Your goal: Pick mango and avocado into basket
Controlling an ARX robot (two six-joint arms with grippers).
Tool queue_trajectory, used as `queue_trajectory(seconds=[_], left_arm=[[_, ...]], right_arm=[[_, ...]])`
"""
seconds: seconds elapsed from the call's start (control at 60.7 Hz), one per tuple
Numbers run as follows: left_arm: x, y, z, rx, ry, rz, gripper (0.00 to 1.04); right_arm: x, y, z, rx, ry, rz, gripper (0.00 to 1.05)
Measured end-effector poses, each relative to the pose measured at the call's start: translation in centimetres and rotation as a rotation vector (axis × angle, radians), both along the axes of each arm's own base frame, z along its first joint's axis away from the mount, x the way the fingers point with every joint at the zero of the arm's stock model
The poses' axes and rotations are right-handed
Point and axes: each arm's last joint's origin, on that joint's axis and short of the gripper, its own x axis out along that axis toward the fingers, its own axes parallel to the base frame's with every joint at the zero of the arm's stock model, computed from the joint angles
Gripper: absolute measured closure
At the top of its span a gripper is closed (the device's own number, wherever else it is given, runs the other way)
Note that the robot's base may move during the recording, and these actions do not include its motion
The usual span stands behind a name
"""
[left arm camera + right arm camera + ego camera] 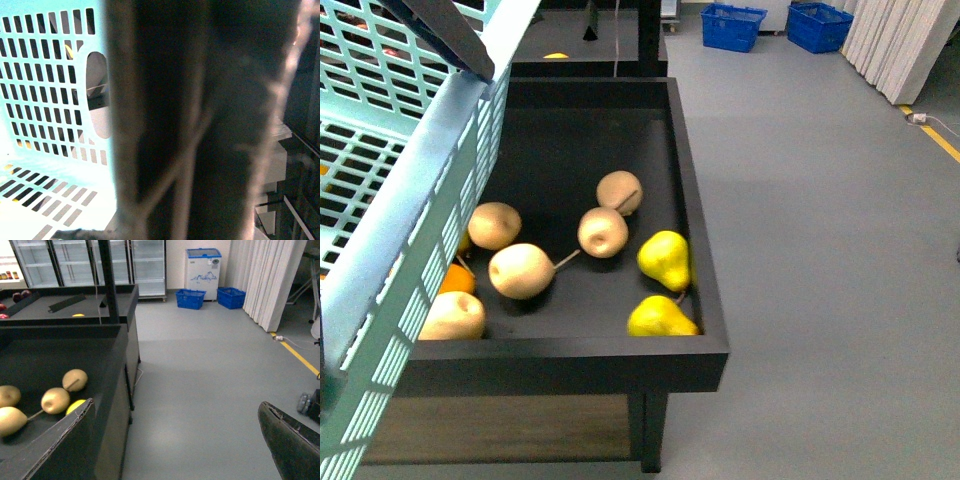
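Note:
The light teal basket (pixel 390 200) fills the left of the front view, tilted and raised over the black display bin (pixel 695 230). In the left wrist view its slotted wall (pixel 45 75) is beside a dark blurred mass, where my left gripper (pixel 185 190) is shut on the basket. My right gripper (pixel 175 450) is open with nothing between its fingers (pixel 295 440), out over the grey floor beside the bin's right wall (pixel 112 405). The mango and the avocado are out of view.
The bin holds several tan round fruits (pixel 520 270), two yellow pears (pixel 665 258) and an orange (pixel 458 279). Another black table (pixel 60 305) stands behind. Two blue baskets (pixel 733 25), a white curtain (pixel 270 280) and a yellow floor line (pixel 300 357) lie to the right.

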Motion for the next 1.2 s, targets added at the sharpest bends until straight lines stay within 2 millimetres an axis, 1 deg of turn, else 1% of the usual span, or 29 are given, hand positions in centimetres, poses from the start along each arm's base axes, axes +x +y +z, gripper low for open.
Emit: queue_trajectory(seconds=[1.203], left_arm=[[0.0,-0.01,0.0,-0.001,0.0,-0.003,0.93]], right_arm=[[0.0,0.0,0.0,0.0,0.0,0.0,0.09]])
